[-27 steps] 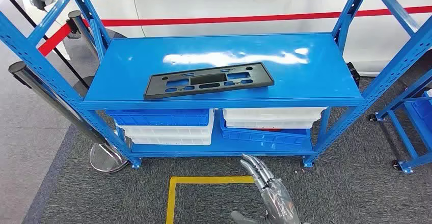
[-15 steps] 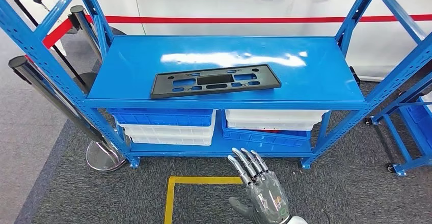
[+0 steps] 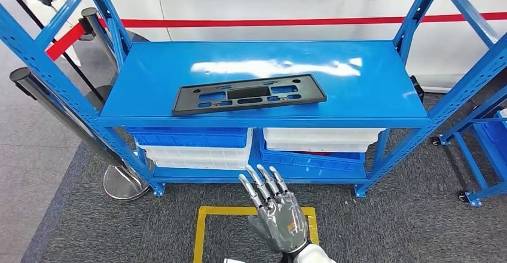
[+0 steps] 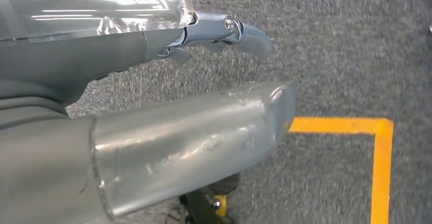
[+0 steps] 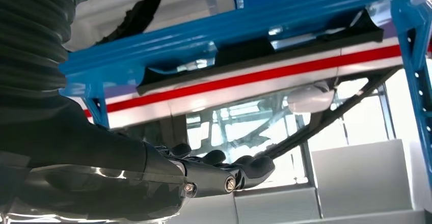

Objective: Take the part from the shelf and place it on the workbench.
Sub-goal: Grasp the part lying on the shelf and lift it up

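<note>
The part is a long flat black plastic panel (image 3: pixel 248 94) with several cut-outs, lying on the top board of the blue shelf (image 3: pixel 359 89) near its front edge. My right hand (image 3: pixel 276 212) is raised in front of the shelf's lower level, below the part, with its back toward me, fingers spread and nothing in it. In the right wrist view the right hand (image 5: pixel 153 168) has nothing in it, and the part (image 5: pixel 254 56) sits above it on the shelf edge. My left hand (image 4: pixel 153 107) hangs over grey carpet, holding nothing.
Blue and white bins (image 3: pixel 191 137) (image 3: pixel 320 137) fill the lower shelf. A yellow tape square (image 3: pixel 203 227) marks the carpet under my hand. A stanchion with a metal base (image 3: pixel 122 182) stands at the left, a blue cart (image 3: pixel 484 143) at the right, a white car (image 3: pixel 269 0) behind.
My right hand has moved left toward the middle, showing more of its back. The view has shifted slightly; the part lies as before.
</note>
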